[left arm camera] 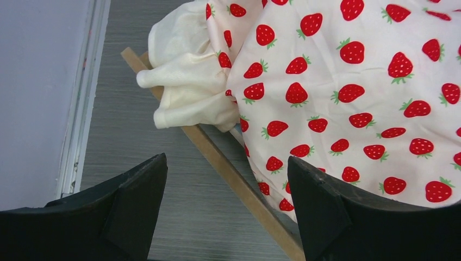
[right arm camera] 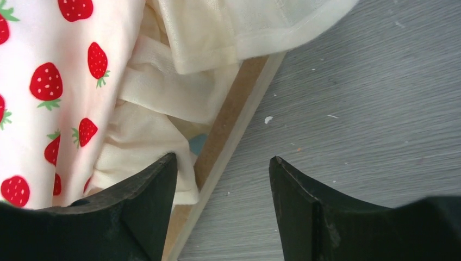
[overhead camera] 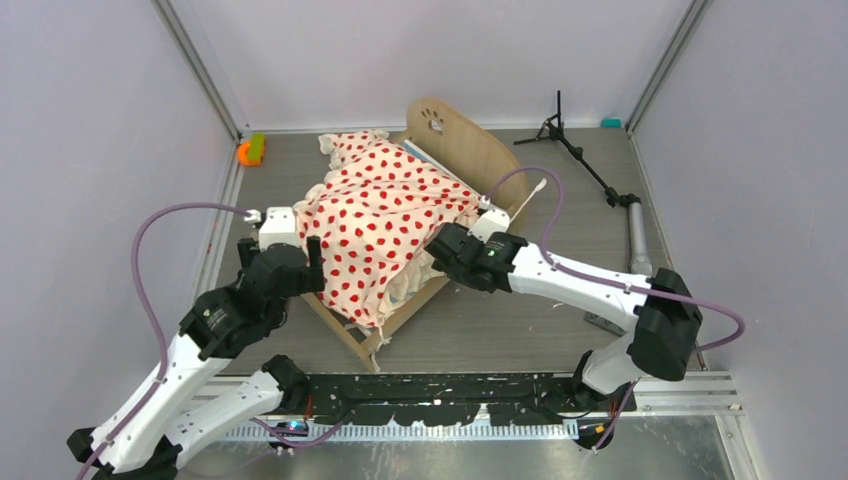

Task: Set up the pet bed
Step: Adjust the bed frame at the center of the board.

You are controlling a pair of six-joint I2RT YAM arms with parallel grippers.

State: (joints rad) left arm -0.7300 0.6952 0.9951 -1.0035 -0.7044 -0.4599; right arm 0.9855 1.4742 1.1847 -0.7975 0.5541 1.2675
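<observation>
lying mid-table (overhead camera: 520, 320), angled toward 1 o'clock, the pet bed (overhead camera: 470, 150) carries strawberry-print bedding (overhead camera: 380, 220) draped over nearly all of it. cream ruffles spill past the wooden side rail (left arm camera: 239, 187) on both long sides. the left gripper (left arm camera: 225, 163) sits at the bed's 9 o'clock side, jaws apart and held well above the rail, gripping nothing. the right gripper (right arm camera: 223, 160) is at the 3 o'clock side, also spread, one finger over the ruffle and the other over bare table. a black tripod (overhead camera: 575, 150) lies at 2 o'clock, well apart. an orange-green object (overhead camera: 250, 150) sits in the 10 o'clock corner. open tabletop lies toward 5 o'clock.
</observation>
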